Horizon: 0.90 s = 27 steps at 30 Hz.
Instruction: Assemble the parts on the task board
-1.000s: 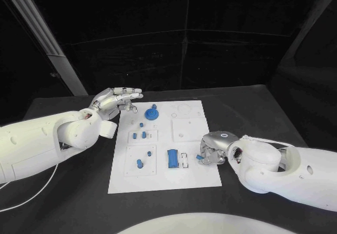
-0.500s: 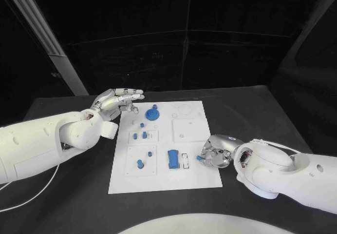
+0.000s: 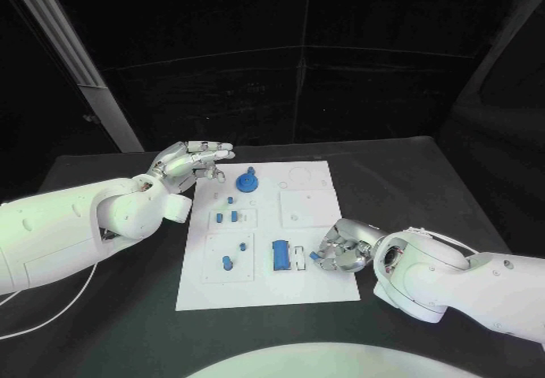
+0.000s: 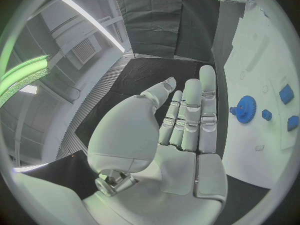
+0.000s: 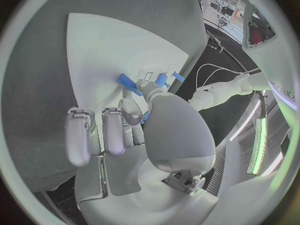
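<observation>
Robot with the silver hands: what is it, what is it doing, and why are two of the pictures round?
It is a robot with two white arms. One camera sits on its head and looks down at the black table. The round pictures come from cameras on its wrists, behind each hand. On the table lies a white task board with small blue parts, such as a gear and a long block. The left hand hovers open beside the board and holds nothing. The right hand is at the board's other edge and seems to pinch a small blue part.
</observation>
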Each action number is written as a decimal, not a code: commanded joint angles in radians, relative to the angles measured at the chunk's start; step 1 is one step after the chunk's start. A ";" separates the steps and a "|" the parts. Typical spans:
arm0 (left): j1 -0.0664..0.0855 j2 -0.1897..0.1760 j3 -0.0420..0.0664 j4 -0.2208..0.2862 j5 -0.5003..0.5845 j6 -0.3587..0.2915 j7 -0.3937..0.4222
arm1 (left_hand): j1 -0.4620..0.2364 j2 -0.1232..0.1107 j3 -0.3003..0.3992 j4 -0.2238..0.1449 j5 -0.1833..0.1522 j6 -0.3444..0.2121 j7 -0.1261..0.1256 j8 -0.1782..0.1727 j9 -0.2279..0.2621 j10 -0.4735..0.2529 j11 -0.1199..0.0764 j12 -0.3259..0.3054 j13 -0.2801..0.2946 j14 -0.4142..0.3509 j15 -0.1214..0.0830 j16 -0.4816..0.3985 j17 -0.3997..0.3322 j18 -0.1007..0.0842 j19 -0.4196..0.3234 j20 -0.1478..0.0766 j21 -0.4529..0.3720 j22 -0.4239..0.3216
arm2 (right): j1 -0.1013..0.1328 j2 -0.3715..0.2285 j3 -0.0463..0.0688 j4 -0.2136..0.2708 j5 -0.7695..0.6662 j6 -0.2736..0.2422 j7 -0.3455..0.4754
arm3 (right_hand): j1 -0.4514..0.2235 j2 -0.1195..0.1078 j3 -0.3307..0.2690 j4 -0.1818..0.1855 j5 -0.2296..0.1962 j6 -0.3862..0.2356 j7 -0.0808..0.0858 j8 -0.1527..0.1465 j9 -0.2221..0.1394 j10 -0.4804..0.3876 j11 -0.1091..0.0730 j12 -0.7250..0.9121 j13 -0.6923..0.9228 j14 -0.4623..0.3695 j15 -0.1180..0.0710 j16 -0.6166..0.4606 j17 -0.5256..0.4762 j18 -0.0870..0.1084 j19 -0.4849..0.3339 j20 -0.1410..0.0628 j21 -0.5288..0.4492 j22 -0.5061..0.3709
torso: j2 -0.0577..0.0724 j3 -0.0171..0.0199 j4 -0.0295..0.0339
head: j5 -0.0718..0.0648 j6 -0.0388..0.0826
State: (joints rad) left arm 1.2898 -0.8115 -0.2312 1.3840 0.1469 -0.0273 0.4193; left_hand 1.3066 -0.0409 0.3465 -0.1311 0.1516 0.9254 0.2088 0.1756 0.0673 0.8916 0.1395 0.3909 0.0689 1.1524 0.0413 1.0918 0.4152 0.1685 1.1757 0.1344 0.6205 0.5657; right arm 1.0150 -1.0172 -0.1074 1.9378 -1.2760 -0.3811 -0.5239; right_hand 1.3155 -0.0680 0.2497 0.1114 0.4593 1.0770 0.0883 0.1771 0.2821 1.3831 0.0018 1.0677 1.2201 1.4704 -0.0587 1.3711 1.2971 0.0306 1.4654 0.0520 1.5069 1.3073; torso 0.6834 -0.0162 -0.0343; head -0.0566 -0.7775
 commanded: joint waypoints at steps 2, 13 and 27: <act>0.001 0.000 0.001 0.003 -0.003 0.008 0.001 | 0.005 0.007 -0.002 -0.003 0.005 -0.006 0.000 0.004 0.000 -0.005 -0.001 0.005 -0.002 -0.008 0.001 0.004 -0.001 0.014 0.005 0.002 -0.006 -0.001 | 0.001 0.012 0.000 -0.003 0.067 -0.052 0.028 | -0.019 -0.002 0.004 0.004 0.003 0.017 -0.006 0.007 0.003 0.012 -0.001 0.009 0.003 0.051 -0.006 0.004 0.003 -0.008 0.051 -0.004 0.007 0.194 | 0.000 0.0005 -0.0002 | 0.000 0.000; 0.001 -0.001 0.001 0.005 -0.003 0.007 0.000 | 0.005 0.007 -0.002 -0.003 0.005 -0.006 0.000 0.004 0.000 -0.005 -0.001 0.005 -0.002 -0.008 0.001 0.004 -0.001 0.014 0.005 0.002 -0.006 -0.001 | 0.001 0.035 0.000 -0.010 0.090 -0.094 0.025 | -0.094 -0.009 -0.037 0.045 -0.015 0.040 -0.018 0.021 0.019 0.027 -0.010 0.025 0.013 0.053 -0.013 0.012 0.012 -0.010 0.054 -0.010 0.010 0.198 | 0.000 0.0011 -0.0015 | 0.004 -0.004; 0.001 0.000 0.001 0.006 -0.003 0.009 -0.001 | 0.007 0.008 -0.002 -0.004 0.005 -0.006 0.000 0.005 0.000 -0.005 -0.001 0.006 -0.002 -0.009 0.001 0.004 -0.002 0.014 0.004 0.002 -0.006 -0.002 | 0.001 0.062 0.000 -0.025 0.079 -0.035 -0.037 | -0.127 -0.010 -0.065 0.067 0.009 0.049 -0.023 0.028 0.031 0.031 -0.014 0.024 0.014 0.053 -0.018 0.013 0.014 -0.010 0.055 -0.015 0.010 0.199 | 0.000 0.0001 -0.0003 | 0.002 -0.008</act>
State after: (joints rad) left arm 1.2898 -0.8119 -0.2312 1.3875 0.1466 -0.0275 0.4193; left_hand 1.3107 -0.0367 0.3465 -0.1311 0.1516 0.9254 0.2088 0.1755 0.0673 0.8916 0.1395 0.3909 0.0689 1.1524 0.0413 1.0916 0.4139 0.1685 1.1757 0.1344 0.6205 0.5658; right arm 1.0149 -0.9566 -0.1072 1.9138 -1.1915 -0.4459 -0.5269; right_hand 1.1959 -0.0774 0.1883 0.1780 0.4653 1.1192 0.0662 0.2032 0.3126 1.4081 -0.0089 1.0949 1.2359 1.4650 -0.0718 1.3803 1.3080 0.0305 1.4652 0.0443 1.5140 1.3073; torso 0.6834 -0.0147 -0.0356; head -0.0537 -0.7843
